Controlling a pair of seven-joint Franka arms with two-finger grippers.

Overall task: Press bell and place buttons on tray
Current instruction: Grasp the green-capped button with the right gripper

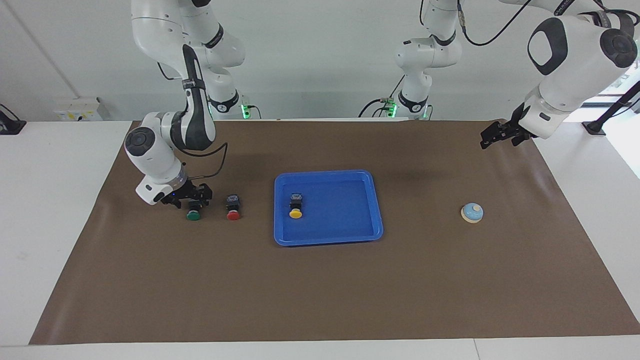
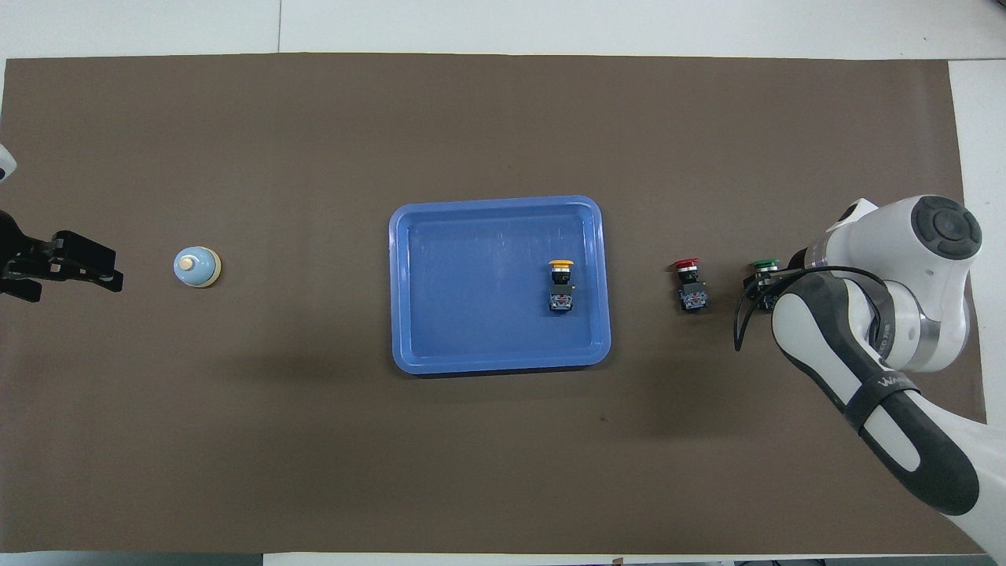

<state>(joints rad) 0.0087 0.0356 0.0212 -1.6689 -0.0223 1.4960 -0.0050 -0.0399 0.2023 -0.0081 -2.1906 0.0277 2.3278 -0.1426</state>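
Observation:
The blue tray [image 1: 370, 200] [image 2: 416, 236] lies mid-table with the yellow button [image 1: 296, 210] [image 2: 561, 275] in it, at the end toward the right arm. The red button [image 1: 233, 211] [image 2: 686, 275] and green button [image 1: 193, 214] [image 2: 764, 266] lie on the mat toward the right arm's end. My right gripper [image 1: 192, 199] [image 2: 761, 292] is low at the green button, open, with a finger on each side of its black body. The light-blue bell [image 1: 472, 212] [image 2: 196, 266] sits toward the left arm's end. My left gripper [image 1: 492, 136] [image 2: 78, 263] waits raised beside the bell.
A brown mat [image 1: 320, 290] [image 2: 503, 118] covers the table. The red button lies between the green button and the tray. The right arm's forearm [image 2: 872, 393] hangs over the mat's corner near the robots.

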